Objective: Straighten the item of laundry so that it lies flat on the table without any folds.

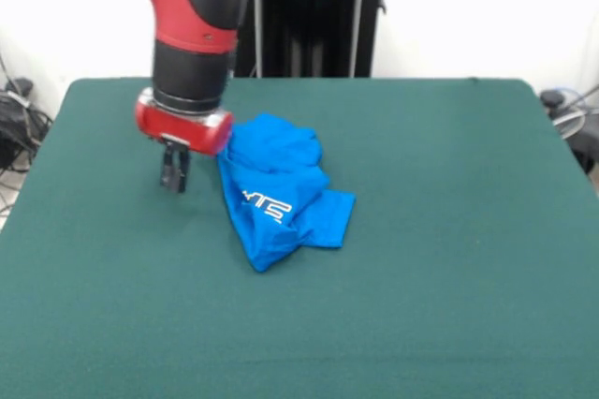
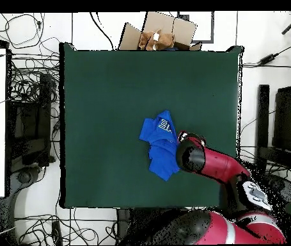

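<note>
From my remote seat I see the gripper (image 1: 174,177) hanging just above the green cloth, its dark fingers close together with nothing between them; I read it as clenched on nothing. It sits just beside the blue T-shirt (image 1: 279,189), apart from the fabric, and the red wrist ring above it overlaps the shirt's edge in the front view. In the overhead view the gripper itself is hidden under the arm's black and red wrist (image 2: 190,155), which stands right at the shirt's side.

The T-shirt (image 2: 161,143) is bunched, not flat. In the front view its upper part is heaped into rounded folds, the white lettering runs slanted across the middle, one flat flap sticks out to the right, and the lower end tapers to a point aimed at the table's near edge. Its long axis runs roughly from the far edge to the near edge, slightly diagonal. It lies near the middle of the table (image 1: 449,258), a little toward the arm's side.

The table top is dark green felt, bare apart from the shirt. Around it are a white floor, tangles of black cables (image 2: 36,64), and an open cardboard box (image 2: 160,35) beyond one table edge.
</note>
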{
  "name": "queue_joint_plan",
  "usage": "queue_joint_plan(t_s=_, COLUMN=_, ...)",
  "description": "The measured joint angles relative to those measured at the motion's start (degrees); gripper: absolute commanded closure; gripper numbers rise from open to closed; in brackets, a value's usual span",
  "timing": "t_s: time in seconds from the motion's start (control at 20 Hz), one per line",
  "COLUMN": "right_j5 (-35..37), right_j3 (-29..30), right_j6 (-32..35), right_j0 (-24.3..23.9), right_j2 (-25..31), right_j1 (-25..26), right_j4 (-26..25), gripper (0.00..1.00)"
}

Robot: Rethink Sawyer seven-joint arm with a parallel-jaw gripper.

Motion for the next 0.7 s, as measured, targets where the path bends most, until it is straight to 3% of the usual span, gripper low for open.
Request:
queue_joint_plan(t_s=0.35, right_j5=0.0, right_j3=0.0, right_j6=0.0, right_j0=-3.9, right_j2=-0.62, right_j1=0.05, right_j4=-1.87, gripper=1.0)
queue_joint_plan(t_s=0.7, right_j5=0.0, right_j3=0.0, right_j6=0.0, right_j0=-1.7, right_j2=-0.97, right_j1=0.98, right_j4=-1.85, gripper=1.0)
